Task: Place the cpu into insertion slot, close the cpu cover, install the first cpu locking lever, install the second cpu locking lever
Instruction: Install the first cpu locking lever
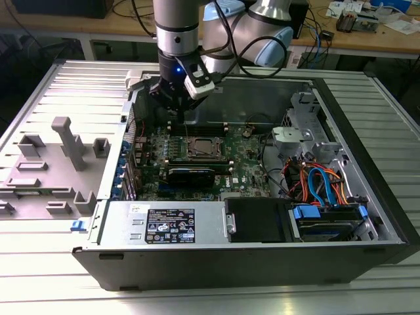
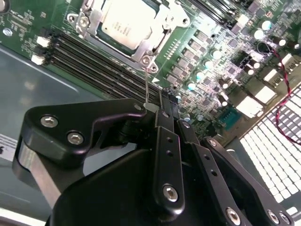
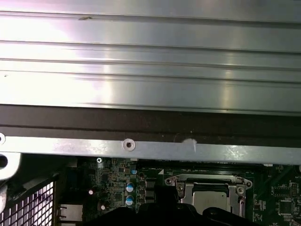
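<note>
With its jaws drawn together and nothing clamped between them, the gripper [image 2: 167,102] hangs over the motherboard [image 2: 23,28]. A thin wire locking lever [image 2: 146,87] runs from the corner of the insertion slot [image 2: 147,58] to the side of the fingertips and touches them. The cpu [image 2: 123,23] sits in the slot under the closed cpu cover [image 2: 163,22]. Long memory slots [image 2: 89,63] lie just beside the slot, and a red-and-black cable [image 2: 287,80] lies well apart from it.

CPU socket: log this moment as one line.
cpu: seated | cpu cover: closed over it | gripper: shut, fingertips at thin locking lever
</note>
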